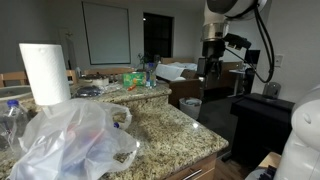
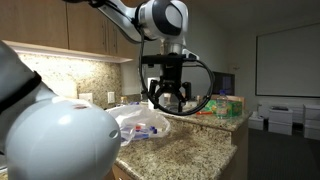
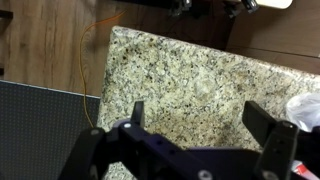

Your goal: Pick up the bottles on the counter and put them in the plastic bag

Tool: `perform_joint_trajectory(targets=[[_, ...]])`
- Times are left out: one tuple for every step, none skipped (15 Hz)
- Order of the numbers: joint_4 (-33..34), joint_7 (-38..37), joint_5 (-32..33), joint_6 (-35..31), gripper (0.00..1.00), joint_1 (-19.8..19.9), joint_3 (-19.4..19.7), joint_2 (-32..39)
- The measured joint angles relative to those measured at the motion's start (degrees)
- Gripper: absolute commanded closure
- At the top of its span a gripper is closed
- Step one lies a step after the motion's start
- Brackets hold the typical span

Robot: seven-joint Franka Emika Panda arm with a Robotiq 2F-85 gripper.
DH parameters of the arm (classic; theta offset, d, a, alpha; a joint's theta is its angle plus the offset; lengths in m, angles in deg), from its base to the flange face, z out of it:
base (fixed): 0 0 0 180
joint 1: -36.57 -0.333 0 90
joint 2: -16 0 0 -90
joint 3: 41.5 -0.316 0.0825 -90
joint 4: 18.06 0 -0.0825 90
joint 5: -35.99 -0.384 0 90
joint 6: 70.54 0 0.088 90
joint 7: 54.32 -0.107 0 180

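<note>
My gripper is open and empty, hanging above the speckled granite counter near its corner. It also shows in both exterior views, well above the counter. The crinkled translucent plastic bag lies on the counter, and its edge shows at the right of the wrist view. Blue and red shapes of bottles show through the film. A clear bottle stands beside the bag at the far left. No bottle lies under the gripper.
A tall white paper towel roll stands behind the bag. Clutter with a green box sits at the counter's far end. Wooden floor and a dark mat lie below the counter edge. A white robot part blocks the foreground.
</note>
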State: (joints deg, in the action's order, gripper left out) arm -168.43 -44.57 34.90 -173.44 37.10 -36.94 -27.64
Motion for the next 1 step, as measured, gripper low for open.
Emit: perform_joint_trajectory(targets=[[0.0,0.0,0.0,0.0,0.0,0.0,0.0,0.0]])
